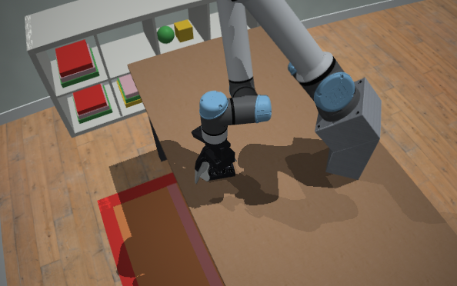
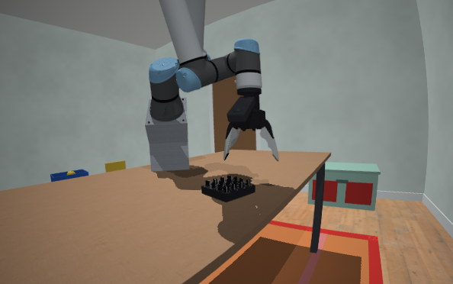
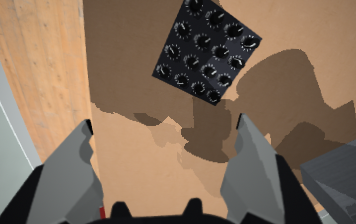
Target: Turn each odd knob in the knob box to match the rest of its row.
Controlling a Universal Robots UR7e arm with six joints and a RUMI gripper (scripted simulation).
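Note:
The black knob box [image 1: 228,172] [image 2: 227,195] [image 3: 193,46] lies on the table. In the wrist view it is at the top, turned at an angle, with the far end of one corner knob cut off by the frame edge. Its knobs stand in a four-by-four grid with white pointer lines and tick marks. The lines point in differing directions; row letters and exact marks are too small to read. My gripper [image 2: 252,159] [image 3: 166,117] is open and empty, above the table and higher than the knobs. In the wrist view, the box lies beyond the fingertips, not between them.
The brown table [image 1: 327,250] [image 2: 95,229] carries the grey arm base [image 1: 348,154] [image 2: 169,146]. A red-bordered mat [image 1: 115,238] [image 2: 375,263] lies on the floor beside the table. A white shelf [image 1: 127,50] and a green cabinet [image 2: 352,168] stand away from it.

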